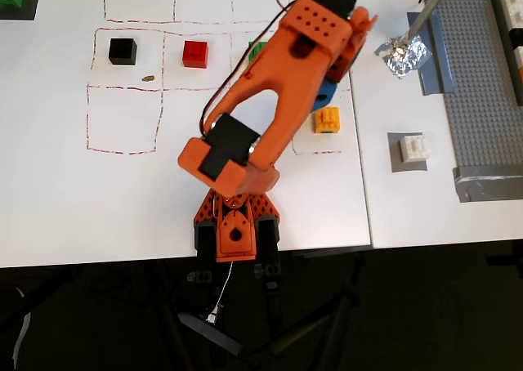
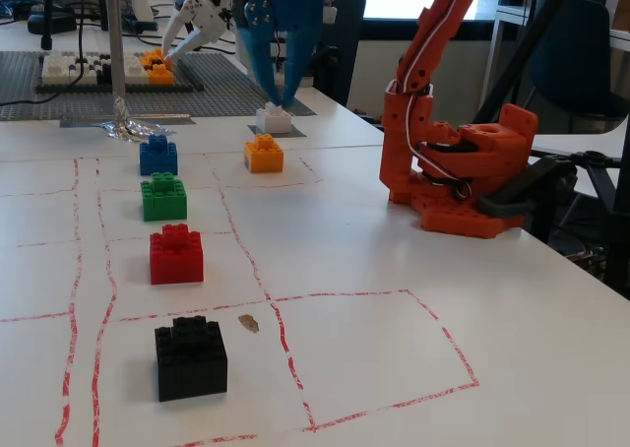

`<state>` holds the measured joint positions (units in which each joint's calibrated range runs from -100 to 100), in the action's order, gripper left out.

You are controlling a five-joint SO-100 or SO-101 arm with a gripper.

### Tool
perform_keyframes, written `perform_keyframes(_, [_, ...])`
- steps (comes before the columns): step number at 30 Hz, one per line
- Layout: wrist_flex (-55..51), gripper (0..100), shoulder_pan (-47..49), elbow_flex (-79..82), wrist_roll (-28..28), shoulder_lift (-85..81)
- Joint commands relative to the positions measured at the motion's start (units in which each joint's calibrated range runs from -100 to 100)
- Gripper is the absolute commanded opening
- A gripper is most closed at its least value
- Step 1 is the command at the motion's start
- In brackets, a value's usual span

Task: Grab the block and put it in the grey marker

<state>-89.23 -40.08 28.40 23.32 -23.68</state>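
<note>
From my overhead view, going left to right, I have a green brick on a dark pad [image 1: 15, 2] in the far top corner, then the black brick [image 1: 122, 51] and the red brick [image 1: 195, 54] inside the red dashed grid drawn on the white table [image 1: 57, 207]. A small brown speck [image 1: 148, 78] lies just below the black one. Next, the orange arm [image 1: 270, 101] cuts across the middle and hides most of the green brick [image 1: 257, 51] and the blue brick [image 1: 327, 91]; the orange brick [image 1: 327, 119] peeks out beside it. Further right sits the crumpled foil [image 1: 402, 56] at the foot of a metal rod, with the long grey tape strip [image 1: 435, 52] alongside. Then comes the block [image 1: 413, 149], resting on the grey marker [image 1: 395, 163] (squarely inside it, as far as I can see). The grey studded baseplate [image 1: 482, 101] fills the right edge.

In my fixed view the coloured bricks line up toward the back, and the gripper [image 2: 281, 100] hangs in front of the block [image 2: 274, 120], its blue fingers [image 2: 266, 63] pointing down with tips close together. They do not touch the block, and the grip is clenched, with nothing in it.
</note>
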Motion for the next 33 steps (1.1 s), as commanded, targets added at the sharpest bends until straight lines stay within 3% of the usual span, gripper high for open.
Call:
perform_keyframes(1, [6.1, 0, 8.5, 3.4, -8.0, -8.1])
perform_keyframes(19, [40.9, 0, 37.5, 46.8, -26.4, -41.7])
perform_keyframes(24, [45.5, 0, 39.9, 55.5, -28.0, -49.5])
perform_keyframes(33, [45.4, 0, 39.8, 67.3, -25.7, -64.1])
